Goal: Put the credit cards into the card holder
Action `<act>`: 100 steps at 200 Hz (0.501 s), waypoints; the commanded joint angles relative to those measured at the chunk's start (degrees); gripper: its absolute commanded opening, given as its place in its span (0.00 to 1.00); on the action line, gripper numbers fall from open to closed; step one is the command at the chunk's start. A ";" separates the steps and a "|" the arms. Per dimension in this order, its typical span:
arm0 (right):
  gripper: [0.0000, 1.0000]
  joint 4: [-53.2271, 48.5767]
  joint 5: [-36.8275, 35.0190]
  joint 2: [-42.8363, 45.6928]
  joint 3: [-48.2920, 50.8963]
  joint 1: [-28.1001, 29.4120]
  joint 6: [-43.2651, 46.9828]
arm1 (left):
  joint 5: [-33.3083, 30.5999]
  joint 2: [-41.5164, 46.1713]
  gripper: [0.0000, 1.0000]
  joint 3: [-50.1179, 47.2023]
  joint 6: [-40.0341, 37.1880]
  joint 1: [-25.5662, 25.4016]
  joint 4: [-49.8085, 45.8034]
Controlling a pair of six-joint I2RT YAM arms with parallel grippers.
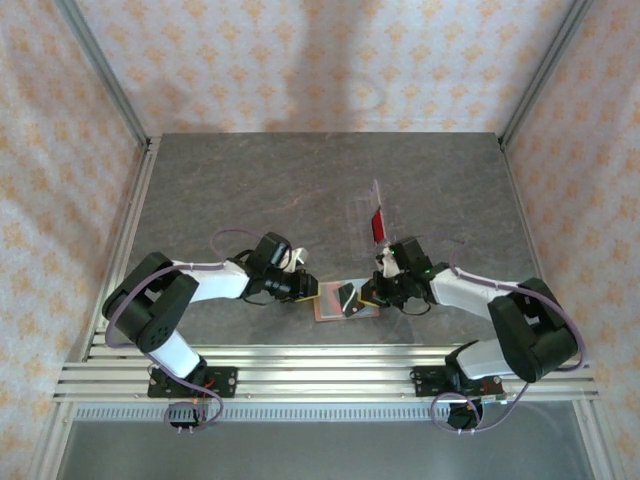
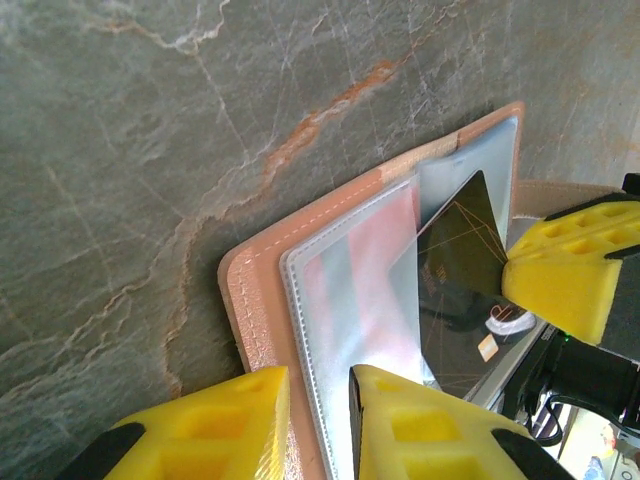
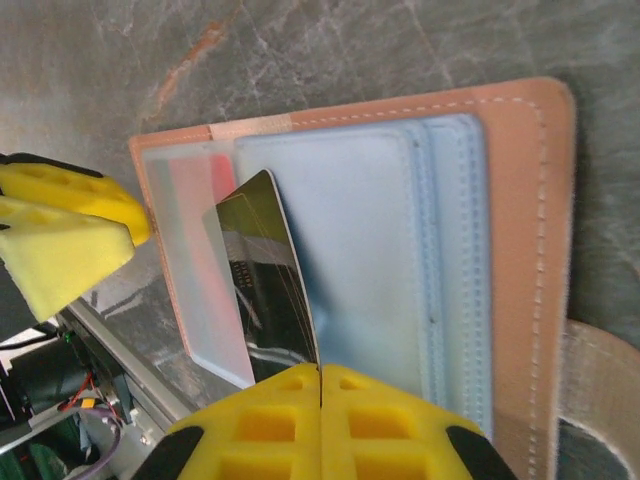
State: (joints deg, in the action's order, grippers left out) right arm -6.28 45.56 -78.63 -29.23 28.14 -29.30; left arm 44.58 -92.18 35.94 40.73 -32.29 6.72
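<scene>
Black card [image 3: 265, 275] pinched tight in the right tool [image 3: 320, 372].

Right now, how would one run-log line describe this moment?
right gripper: shut on black card | card: tilted over open card holder | left gripper: at holder edge, grip unclear

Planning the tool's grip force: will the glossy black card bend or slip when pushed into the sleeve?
The thin glossy black plastic card looks flat under the right tool's pinch, so probably stiff. Its mirror-like sheen suggests it may slip.
</scene>
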 commanded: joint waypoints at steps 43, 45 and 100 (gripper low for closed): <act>0.01 7.63 -12.02 3.25 2.31 5.66 -8.91 | -0.47 -0.62 0.23 0.91 -0.33 -0.65 -0.28; 0.01 7.68 -12.28 3.36 2.38 5.82 -8.93 | -0.39 -0.69 0.23 1.00 -0.37 -0.64 -0.37; 0.02 7.23 -15.24 4.00 3.21 7.30 -7.92 | -0.10 -1.71 0.22 0.88 -0.64 -0.67 -0.33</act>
State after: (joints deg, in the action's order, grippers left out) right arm 0.82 34.59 -75.90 -27.07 35.00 -37.50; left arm 44.58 -92.40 35.94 40.69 -32.29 6.85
